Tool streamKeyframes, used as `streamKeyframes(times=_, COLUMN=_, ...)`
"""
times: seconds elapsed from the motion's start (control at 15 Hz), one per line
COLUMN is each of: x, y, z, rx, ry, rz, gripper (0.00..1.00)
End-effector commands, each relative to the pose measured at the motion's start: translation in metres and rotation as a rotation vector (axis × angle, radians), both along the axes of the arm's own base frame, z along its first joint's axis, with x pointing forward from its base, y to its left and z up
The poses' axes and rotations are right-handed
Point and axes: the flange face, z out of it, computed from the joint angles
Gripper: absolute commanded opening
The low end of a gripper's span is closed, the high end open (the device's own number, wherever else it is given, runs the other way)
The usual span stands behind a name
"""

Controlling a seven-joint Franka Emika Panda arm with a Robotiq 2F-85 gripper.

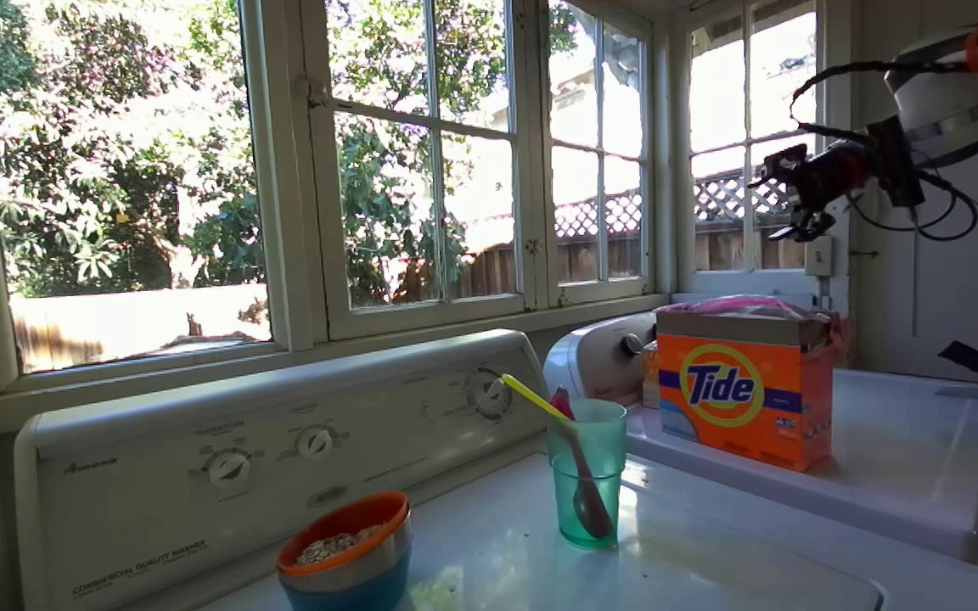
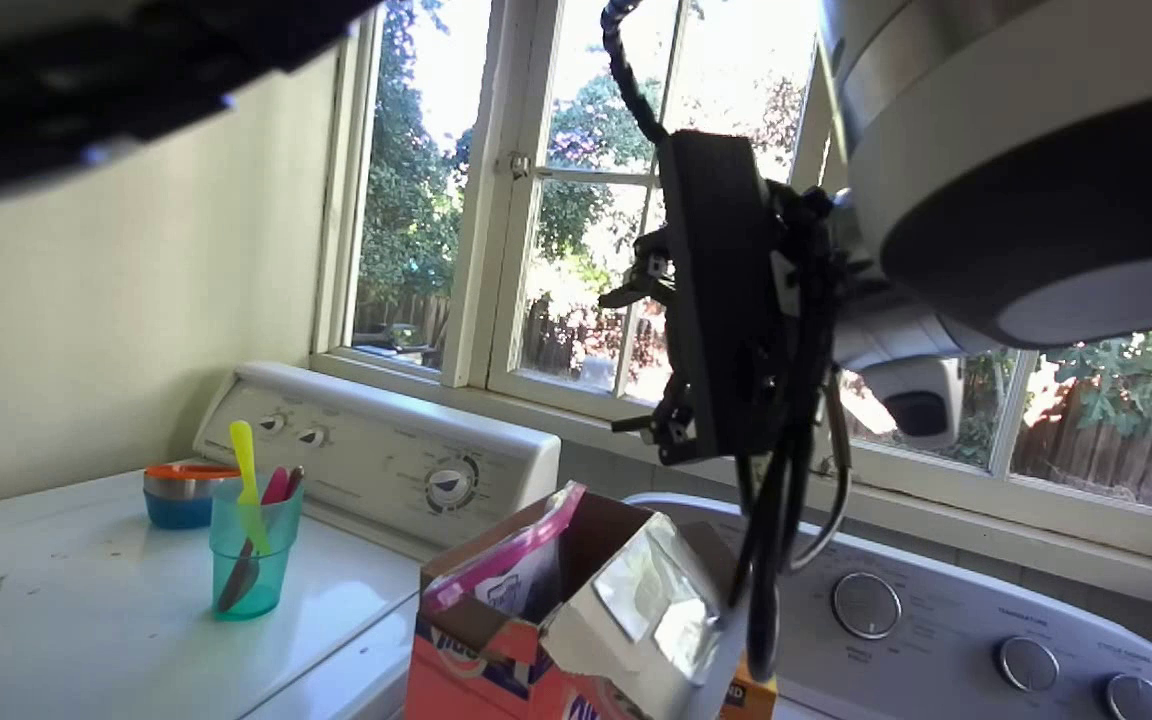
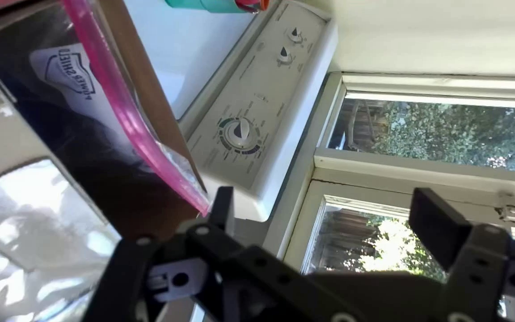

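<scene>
The gripper (image 3: 329, 213) hangs with its jaws spread wide, nothing between them, near the Tide box (image 1: 731, 390) and higher than it. The box, open-topped with a pink-edged bag (image 3: 76, 82) in it, stands on a white machine (image 1: 896, 441) next to the washer (image 1: 693, 543). On the washer, a green cup (image 1: 563, 509) holds a yellow utensil (image 1: 531, 396) and a spoon (image 1: 592, 507), and a bowl (image 1: 349, 585) of flakes (image 1: 338, 546) sits near the control panel (image 1: 387, 424).

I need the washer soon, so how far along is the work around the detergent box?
Looks done: the detergent box stands open, and utensils lean in the green cup. In hand: nothing; the pincer is open and empty, higher than the detergent box. Left, it seems: any grasping, since the pink-zipped bag at the detergent box's open top isn't gripped.
</scene>
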Motion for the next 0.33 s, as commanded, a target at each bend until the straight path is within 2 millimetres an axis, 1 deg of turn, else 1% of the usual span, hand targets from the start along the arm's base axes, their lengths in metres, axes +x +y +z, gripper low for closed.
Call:
streamKeyframes(times=0.0, x=0.0076, y=0.0083, z=0.0044, rx=-0.076, ry=-0.008, rz=0.017, gripper=1.0)
streamKeyframes(times=0.07, x=0.0067, y=0.0086, z=0.0064, rx=-0.104, ry=-0.028, rz=0.033, gripper=1.0)
streamKeyframes(times=0.13, x=0.0104, y=0.0121, z=0.002, rx=-0.041, ry=-0.014, rz=0.027, gripper=1.0)
streamKeyframes(times=0.27, x=0.0094, y=0.0117, z=0.0039, rx=-0.063, ry=-0.028, rz=0.035, gripper=1.0)
